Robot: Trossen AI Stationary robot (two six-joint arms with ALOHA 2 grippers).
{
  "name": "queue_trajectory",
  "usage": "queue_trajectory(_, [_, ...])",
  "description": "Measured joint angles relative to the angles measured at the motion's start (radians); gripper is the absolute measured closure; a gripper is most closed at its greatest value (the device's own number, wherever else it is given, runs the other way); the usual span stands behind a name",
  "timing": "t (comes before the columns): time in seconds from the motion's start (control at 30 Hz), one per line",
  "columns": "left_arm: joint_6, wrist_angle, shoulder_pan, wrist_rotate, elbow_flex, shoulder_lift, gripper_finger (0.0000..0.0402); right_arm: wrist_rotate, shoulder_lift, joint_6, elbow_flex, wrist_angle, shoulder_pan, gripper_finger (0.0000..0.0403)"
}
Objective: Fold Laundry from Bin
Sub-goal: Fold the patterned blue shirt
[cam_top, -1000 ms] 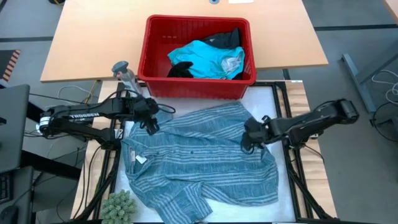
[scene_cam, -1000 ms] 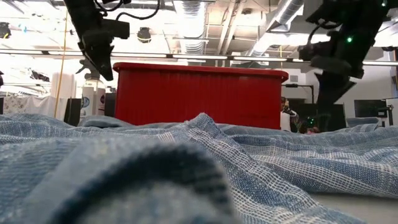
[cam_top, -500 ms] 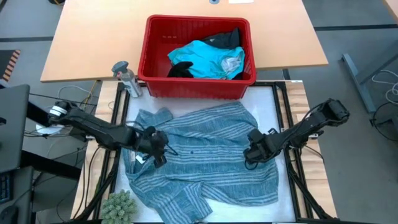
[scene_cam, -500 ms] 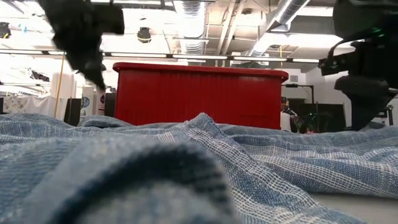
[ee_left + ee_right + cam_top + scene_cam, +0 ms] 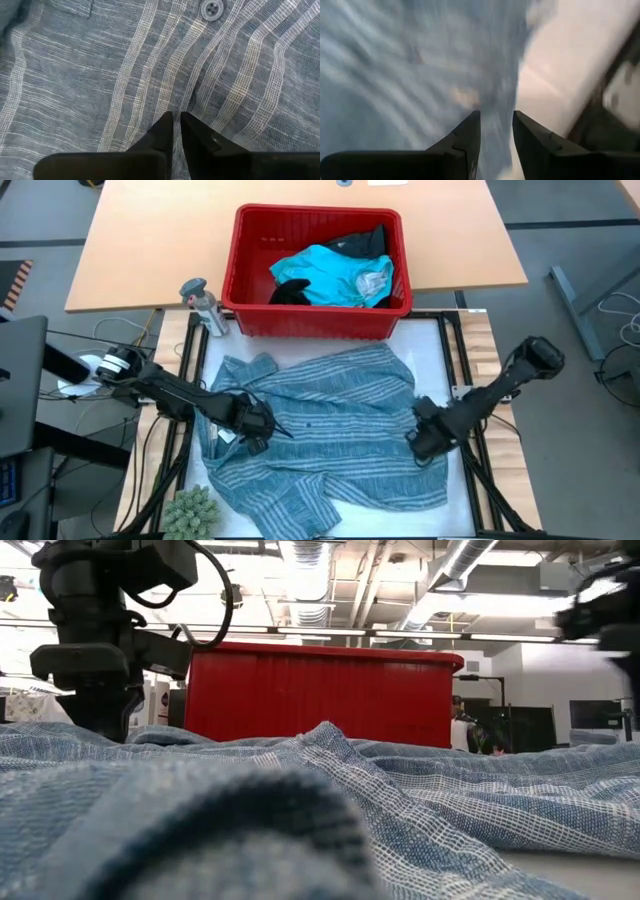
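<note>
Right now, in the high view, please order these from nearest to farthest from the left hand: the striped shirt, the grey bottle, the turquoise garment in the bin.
Measured from the left hand:
1. Striped shirt: directly beneath the hand, on the white work surface.
2. Grey bottle: standing beside the red bin's left corner.
3. Turquoise garment: inside the bin, beyond the shirt.

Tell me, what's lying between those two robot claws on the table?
In the high view, only the blue-grey striped shirt spreads between the left gripper and right gripper.
</note>
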Motion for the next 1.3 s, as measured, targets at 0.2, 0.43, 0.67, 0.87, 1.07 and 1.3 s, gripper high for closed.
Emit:
queue_trajectory(0.2, [0.0,-0.002,0.0,0.02,0.0,-0.001,0.0386,-0.11,0.029,0.174,-0.141,0.205,0.145,0.0246])
queue_trajectory(0.43, [0.0,0.006,0.0,0.021,0.0,-0.002,0.0386,-0.125,0.025,0.25,-0.224,0.302,0.161,0.0183])
queue_trajectory(0.67, [-0.004,0.007,-0.008,0.021,0.0,-0.002,0.0387,-0.181,0.03,0.345,-0.226,0.506,0.199,0.0228])
queue_trajectory(0.87, [0.011,0.0,-0.009,0.032,0.0,-0.002,0.0387,-0.177,0.045,0.502,-0.15,0.577,0.323,0.0322])
queue_trajectory(1.07, [0.02,-0.016,-0.017,0.055,0.0,-0.003,0.0387,-0.232,0.039,0.69,-0.004,0.368,0.473,0.0374])
queue_trajectory(1.3, [0.027,-0.019,-0.018,0.125,0.01,-0.003,0.0387,-0.14,0.038,0.647,0.132,-0.053,0.435,0.0348])
